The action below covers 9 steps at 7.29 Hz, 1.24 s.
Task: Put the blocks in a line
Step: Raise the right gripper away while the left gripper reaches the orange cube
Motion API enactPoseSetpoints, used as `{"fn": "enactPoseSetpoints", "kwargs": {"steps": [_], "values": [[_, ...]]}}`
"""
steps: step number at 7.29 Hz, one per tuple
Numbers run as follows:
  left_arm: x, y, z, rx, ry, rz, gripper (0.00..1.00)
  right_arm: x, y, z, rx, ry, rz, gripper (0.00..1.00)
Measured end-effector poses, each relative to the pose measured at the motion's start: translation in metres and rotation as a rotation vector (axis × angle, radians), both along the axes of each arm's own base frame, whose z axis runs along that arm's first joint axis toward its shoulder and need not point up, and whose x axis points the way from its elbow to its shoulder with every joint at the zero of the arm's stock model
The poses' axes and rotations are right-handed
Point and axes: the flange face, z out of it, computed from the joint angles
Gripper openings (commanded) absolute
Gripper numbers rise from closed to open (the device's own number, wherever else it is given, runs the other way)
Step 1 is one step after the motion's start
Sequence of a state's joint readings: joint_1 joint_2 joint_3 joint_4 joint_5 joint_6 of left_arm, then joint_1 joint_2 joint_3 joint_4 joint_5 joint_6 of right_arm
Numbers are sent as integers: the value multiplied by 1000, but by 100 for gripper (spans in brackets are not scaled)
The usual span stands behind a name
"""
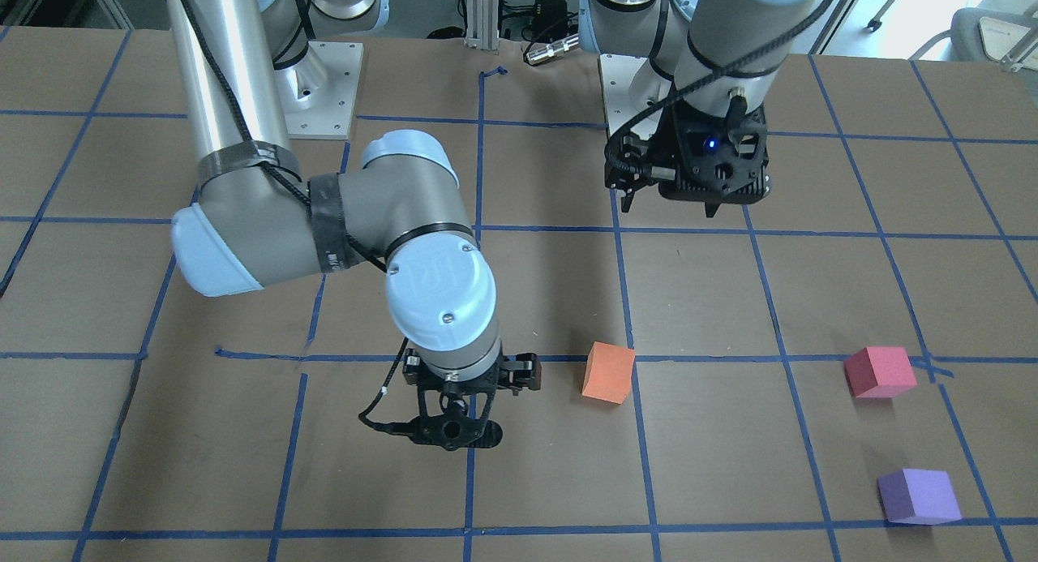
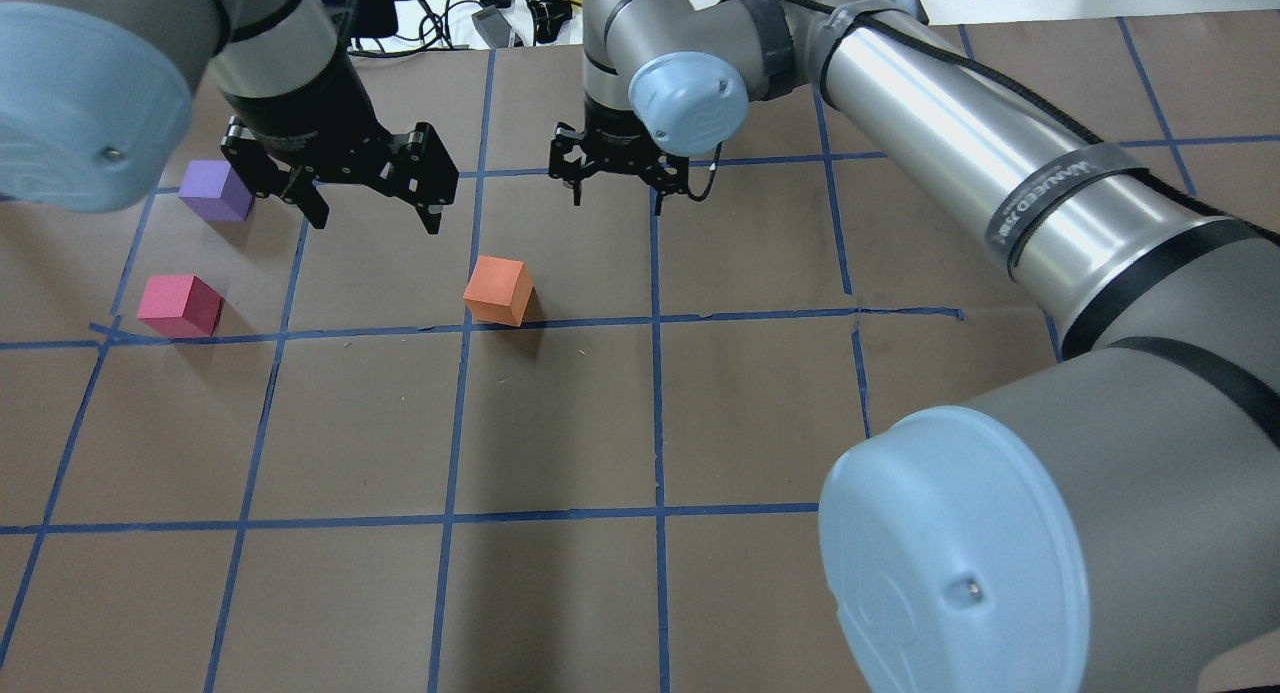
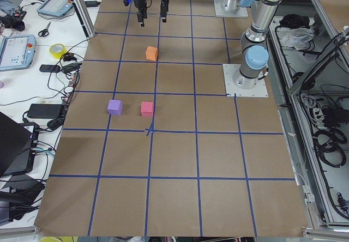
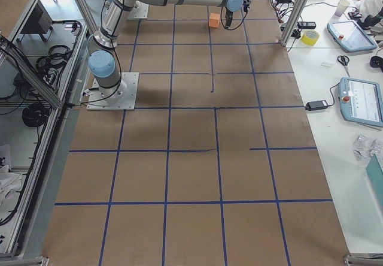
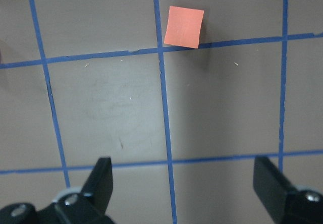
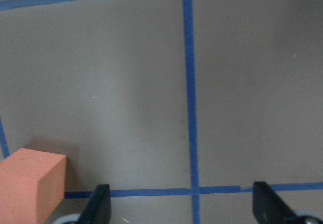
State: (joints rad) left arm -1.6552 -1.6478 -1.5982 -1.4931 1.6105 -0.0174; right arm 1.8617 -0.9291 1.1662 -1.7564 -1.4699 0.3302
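Observation:
Three cubes lie apart on the brown gridded table. The orange block [image 2: 497, 290] sits by a blue tape line near the middle; it also shows in the left wrist view [image 5: 184, 26] and at the right wrist view's lower left [image 6: 30, 183]. The reddish-pink block [image 2: 180, 305] and the purple block [image 2: 215, 190] lie at the far left. My left gripper [image 2: 375, 213] hangs open and empty above the table, on my side of the orange block. My right gripper [image 2: 615, 198] is open and empty, low over the table just beyond and right of the orange block.
Blue tape lines [image 2: 655, 318] divide the brown paper into large squares. The two arm base plates [image 1: 324, 83] stand at the robot's side of the table. Cables and devices [image 2: 480, 13] lie past the far edge. The right arm's long link [image 2: 960, 133] spans the right half.

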Motion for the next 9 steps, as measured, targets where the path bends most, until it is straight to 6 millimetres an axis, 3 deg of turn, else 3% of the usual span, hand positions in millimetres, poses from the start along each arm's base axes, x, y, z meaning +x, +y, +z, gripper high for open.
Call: {"fn": "enactPoseSetpoints", "kwargs": {"steps": [2, 3, 5, 6, 7, 9], "values": [[-3, -22, -72, 0, 6, -10, 100, -86, -9, 20, -4, 4, 130, 100], [-4, -36, -101, -13, 9, -32, 100, -136, -2, 32, -12, -4, 174, 100], [-7, -62, -147, -28, 23, -128, 100, -204, 42, 93, -67, 0, 220, 100], [-9, -71, -168, -25, 30, -150, 100, -224, 74, 130, -88, 16, 216, 100], [-9, -76, -187, -10, 33, -159, 100, -231, 104, 162, -104, 27, 214, 100], [-10, -81, -215, 22, 34, -176, 100, -234, 138, 194, -97, 62, 210, 100]]}}
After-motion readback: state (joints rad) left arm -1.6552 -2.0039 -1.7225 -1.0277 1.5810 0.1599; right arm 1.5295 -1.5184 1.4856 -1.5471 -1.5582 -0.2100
